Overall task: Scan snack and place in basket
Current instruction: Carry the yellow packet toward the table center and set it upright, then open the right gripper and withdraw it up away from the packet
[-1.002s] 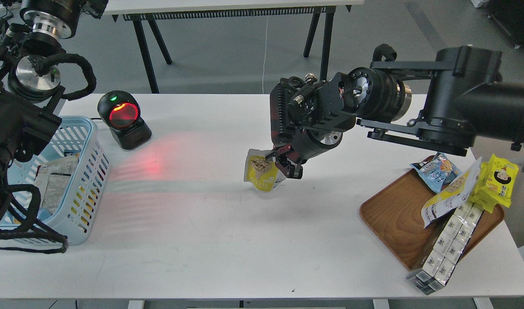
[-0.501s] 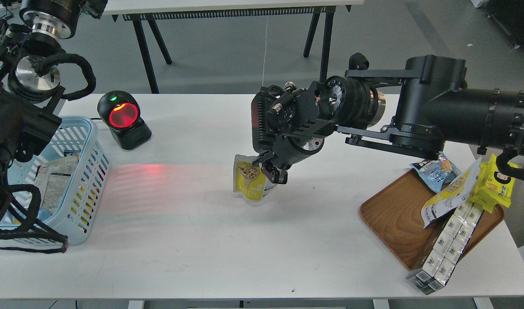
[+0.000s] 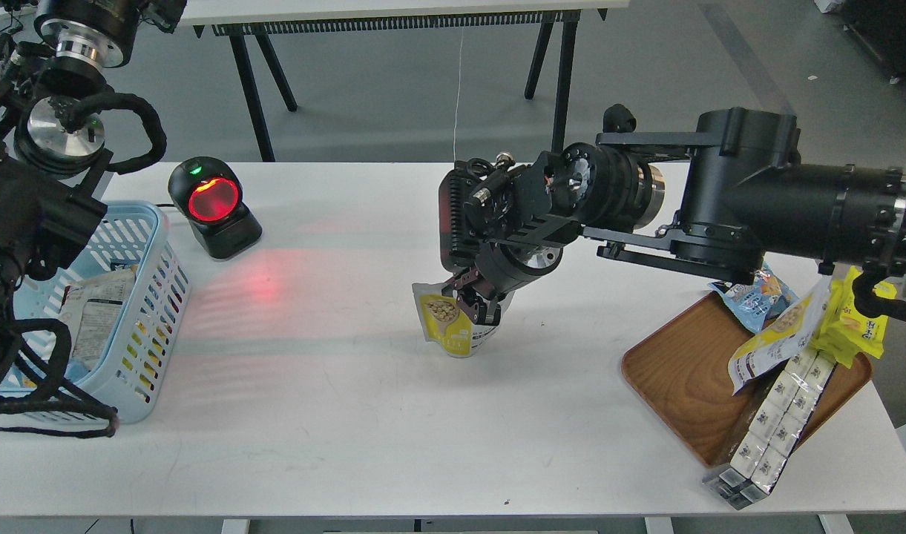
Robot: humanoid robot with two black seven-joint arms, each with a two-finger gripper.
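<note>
Right of the scanner [image 3: 212,208], across a wide stretch of bare white table [image 3: 349,430], my right arm reaches in from the right side and holds the pouch [image 3: 453,325] over the tabletop; a moment ago the arm had carried it closer to the scanner, and now it has drawn back a little and dropped lower, so the pouch's bottom edge looks close to the table — whether it touches I cannot tell. The basket [image 3: 145,297] sits just left of the scanner, by the table's left edge, with packets already inside; the wooden tray [image 3: 683,371] lies far right of the scanner. The scanner's red window glows and throws a red patch on the table toward the pouch — the printed face looks angled that way, so I judge the scan is being tried, with the basket step not yet done. The right gripper [image 3: 473,302] is clamped on the pouch's upper edge; the left gripper cannot be made out among the dark arm parts beside the basket.
</note>
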